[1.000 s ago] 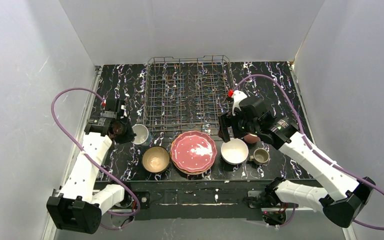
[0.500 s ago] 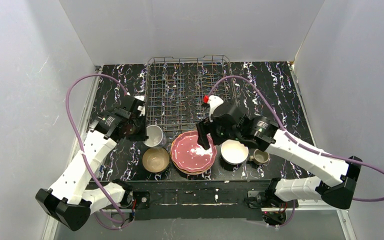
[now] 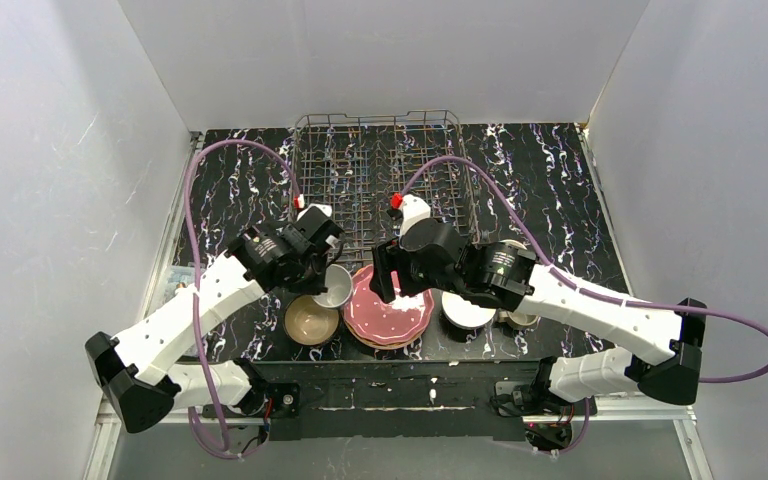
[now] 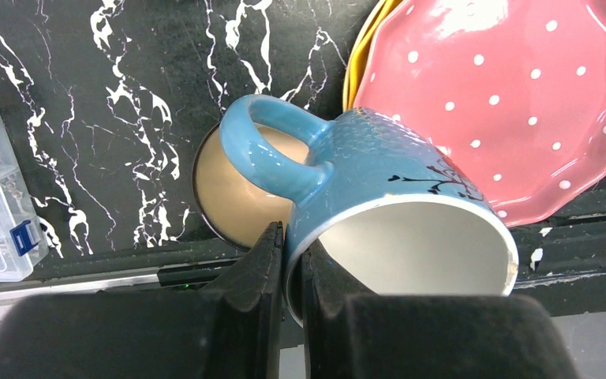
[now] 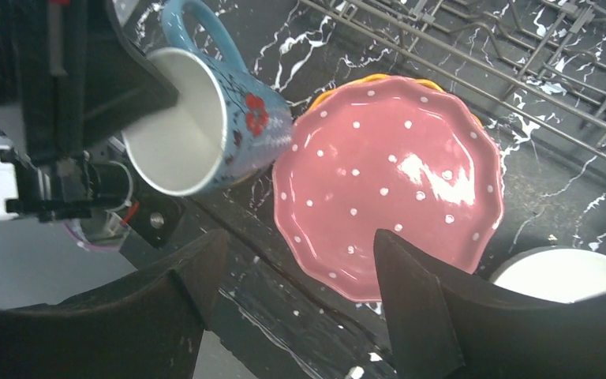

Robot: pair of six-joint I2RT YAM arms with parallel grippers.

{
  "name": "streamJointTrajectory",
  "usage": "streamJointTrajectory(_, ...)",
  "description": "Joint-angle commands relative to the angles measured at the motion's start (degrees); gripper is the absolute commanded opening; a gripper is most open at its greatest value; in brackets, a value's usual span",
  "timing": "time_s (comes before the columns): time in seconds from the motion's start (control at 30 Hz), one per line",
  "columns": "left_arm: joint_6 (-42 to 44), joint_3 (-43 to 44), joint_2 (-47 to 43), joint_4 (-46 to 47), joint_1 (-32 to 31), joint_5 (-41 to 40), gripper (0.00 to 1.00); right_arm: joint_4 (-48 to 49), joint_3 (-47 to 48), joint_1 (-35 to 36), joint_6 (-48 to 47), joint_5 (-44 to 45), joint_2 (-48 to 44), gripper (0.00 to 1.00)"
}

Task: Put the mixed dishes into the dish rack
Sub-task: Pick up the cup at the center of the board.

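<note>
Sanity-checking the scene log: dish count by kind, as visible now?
Plates: 2 (pink plate, orange plate under it)
Bowls: 2 (tan bowl, white bowl)
Mugs: 2 (teal mug in left gripper, grey mug part hidden)
Kind unclear: 1 (dish mostly hidden behind right arm)
Total: 7

Behind plate stack, rack; left bowl, right bowl flank it; mug aloft near left bowl.
</note>
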Motion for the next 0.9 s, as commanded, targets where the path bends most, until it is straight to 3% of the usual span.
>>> streamJointTrajectory(0.0, -4.0, 3.9, 0.4, 0.0, -3.4, -5.6, 0.00, 5.3, 0.4, 0.7, 5.1, 2.9, 0.2, 0.76)
streamJointTrajectory(0.87, -7.7, 10.6, 7.1, 0.5, -12.5, -8.0, 0.00, 8.6, -5.1, 0.9, 11.7, 6.5, 1.5, 0.62)
